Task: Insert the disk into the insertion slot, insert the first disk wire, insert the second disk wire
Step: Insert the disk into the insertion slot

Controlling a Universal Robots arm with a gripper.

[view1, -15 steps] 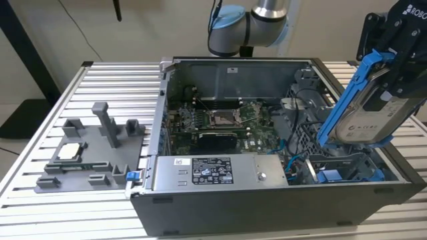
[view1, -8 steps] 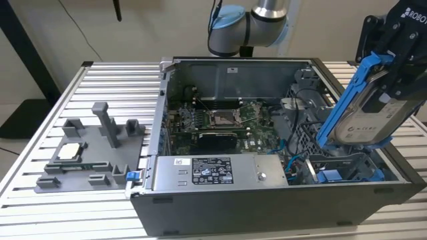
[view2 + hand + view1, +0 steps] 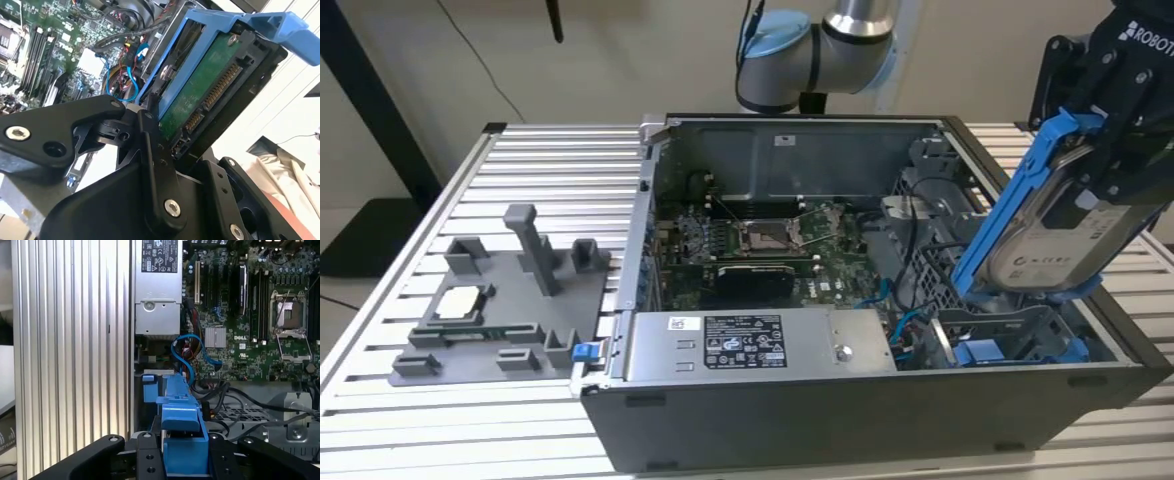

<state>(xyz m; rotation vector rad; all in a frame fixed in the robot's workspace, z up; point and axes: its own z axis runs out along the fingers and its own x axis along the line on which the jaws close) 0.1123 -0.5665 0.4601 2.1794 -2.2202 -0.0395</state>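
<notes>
Black claw (image 3: 1110,172) clamps the silver rectangular disk (image 3: 1065,240) by its blue plastic frame (image 3: 1017,190); probably stiff, heavy, shock-sensitive.

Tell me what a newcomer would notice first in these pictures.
The bright blue-framed disk stands out first, clamped in the gripper and tilted above the open computer case at the exterior view's right. Next comes the green motherboard lying bare inside the case, with the silver power-supply box along the case's near side.
</notes>
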